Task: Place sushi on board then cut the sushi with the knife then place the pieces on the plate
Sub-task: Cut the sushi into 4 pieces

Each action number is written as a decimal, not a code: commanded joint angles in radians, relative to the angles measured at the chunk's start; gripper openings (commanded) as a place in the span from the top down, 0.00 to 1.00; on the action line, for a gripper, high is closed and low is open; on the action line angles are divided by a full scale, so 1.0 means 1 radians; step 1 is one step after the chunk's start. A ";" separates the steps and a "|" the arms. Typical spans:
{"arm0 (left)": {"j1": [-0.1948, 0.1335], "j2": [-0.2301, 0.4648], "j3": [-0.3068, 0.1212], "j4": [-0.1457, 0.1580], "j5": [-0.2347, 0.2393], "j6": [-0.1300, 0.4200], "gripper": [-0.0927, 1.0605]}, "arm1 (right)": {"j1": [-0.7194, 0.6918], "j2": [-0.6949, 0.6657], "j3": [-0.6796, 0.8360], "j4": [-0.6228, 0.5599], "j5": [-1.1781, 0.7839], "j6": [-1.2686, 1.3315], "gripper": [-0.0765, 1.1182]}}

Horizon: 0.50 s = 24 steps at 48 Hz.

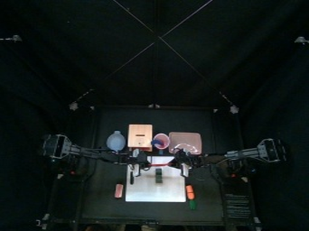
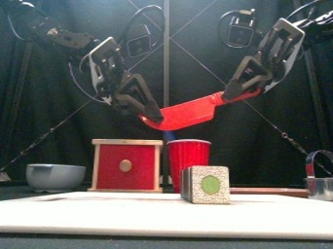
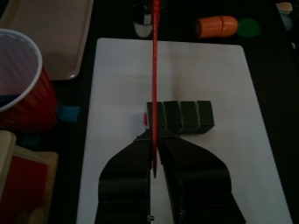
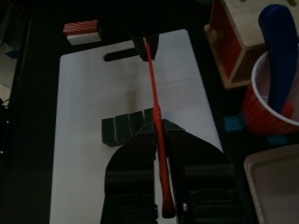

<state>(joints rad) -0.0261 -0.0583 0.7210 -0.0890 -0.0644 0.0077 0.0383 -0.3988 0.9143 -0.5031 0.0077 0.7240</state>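
Notably, your left gripper (image 2: 154, 114) and right gripper (image 2: 239, 94) each pinched the flat red plastic toy knife (image 2: 196, 109); the dark green block sushi roll (image 2: 205, 184) stood below the jaws, apart, on the white rectangular cutting board (image 2: 78, 214).

Both arms slope down and inward, wrists angled toward each other. The left gripper (image 2: 148, 111) is clamped on one end of the red knife (image 2: 193, 109). The right gripper (image 2: 235, 93) pinches the other end, slightly higher.

Sushi roll (image 2: 205, 184): dark green blocks, joined, lying on white cutting board (image 2: 156, 216) near its centre, end face toward board's front edge. Red knife (image 2: 196, 110): airborne above board, tilted, over roll. Pink tray (image 1: 183, 140): behind board, right side.
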 commanded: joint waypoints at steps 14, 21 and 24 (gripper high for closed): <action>-0.028 0.014 -0.029 -0.006 -0.003 -0.005 0.56 | 0.028 0.046 0.000 0.156 0.063 -0.002 0.75; -0.043 0.026 -0.037 -0.018 -0.003 -0.006 0.56 | 0.038 0.078 -0.025 0.170 0.146 -0.002 0.75; -0.049 0.034 -0.041 -0.020 -0.003 -0.006 0.56 | 0.038 0.097 -0.040 0.172 0.183 -0.002 0.75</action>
<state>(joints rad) -0.0675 -0.0199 0.7087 -0.1058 -0.0644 0.0046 0.0767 -0.3129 0.9020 -0.3375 0.1411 0.7194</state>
